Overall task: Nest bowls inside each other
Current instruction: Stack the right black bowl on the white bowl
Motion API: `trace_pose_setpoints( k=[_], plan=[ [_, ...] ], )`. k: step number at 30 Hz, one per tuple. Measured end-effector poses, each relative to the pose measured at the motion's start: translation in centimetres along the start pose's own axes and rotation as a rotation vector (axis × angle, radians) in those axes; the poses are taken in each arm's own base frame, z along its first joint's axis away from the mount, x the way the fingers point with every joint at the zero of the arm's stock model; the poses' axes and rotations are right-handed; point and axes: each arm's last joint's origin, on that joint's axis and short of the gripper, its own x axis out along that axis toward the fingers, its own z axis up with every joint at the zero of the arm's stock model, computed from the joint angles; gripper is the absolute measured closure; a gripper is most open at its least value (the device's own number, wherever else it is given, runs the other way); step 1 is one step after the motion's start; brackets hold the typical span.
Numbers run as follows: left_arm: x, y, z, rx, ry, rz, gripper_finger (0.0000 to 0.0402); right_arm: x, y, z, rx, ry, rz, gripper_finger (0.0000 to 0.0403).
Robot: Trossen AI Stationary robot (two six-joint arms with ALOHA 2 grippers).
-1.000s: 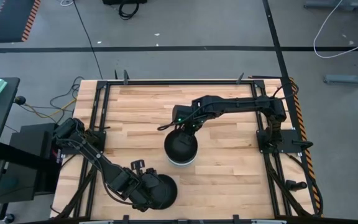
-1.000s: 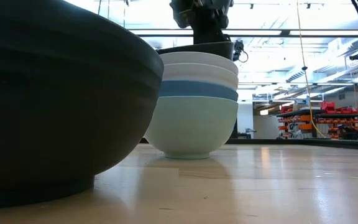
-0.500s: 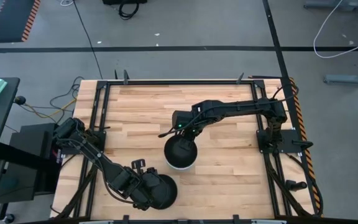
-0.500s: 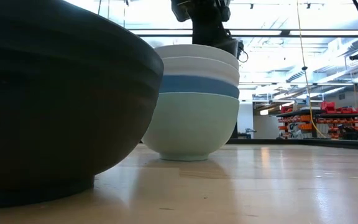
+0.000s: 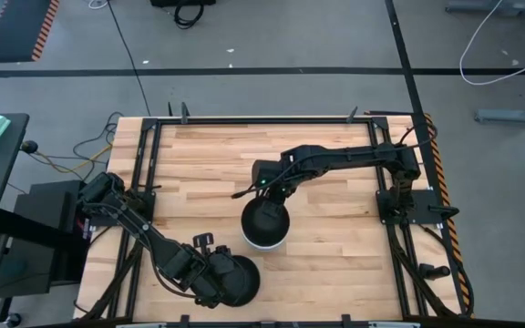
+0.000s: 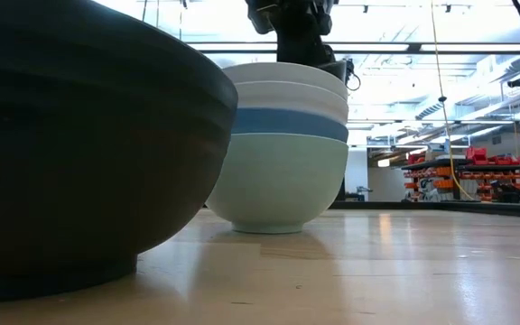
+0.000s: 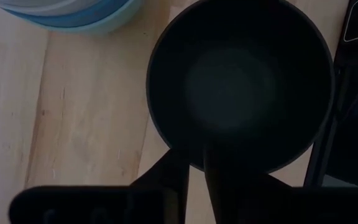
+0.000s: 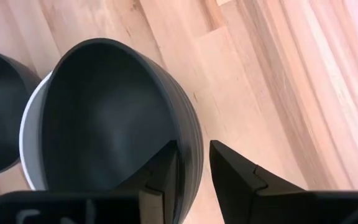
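Right tool (image 8: 194, 171) open astride the rim of a black bowl (image 8: 104, 118) seated atop the nested stack (image 6: 283, 144) mid-worktop (image 5: 335, 255); left tool (image 7: 194, 168) hovering over the second black bowl (image 7: 241, 81) near the front edge.

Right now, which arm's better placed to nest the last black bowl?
Left. Its hand hovers over the loose black bowl's rim at the table's near edge. The right hand straddles the rim of the black bowl atop the stack.
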Motion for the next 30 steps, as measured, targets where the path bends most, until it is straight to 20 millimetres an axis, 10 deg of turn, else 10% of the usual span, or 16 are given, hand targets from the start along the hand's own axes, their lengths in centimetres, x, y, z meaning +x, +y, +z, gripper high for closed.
trace_pose_setpoints(
  k=[30],
  plan=[
    [0.0, 0.0, 0.0, 0.000, 0.001, 0.004, 0.0348, -4.7, 0.9, -1.3, -0.043, -0.102, 0.049, 0.0343]
  ],
)
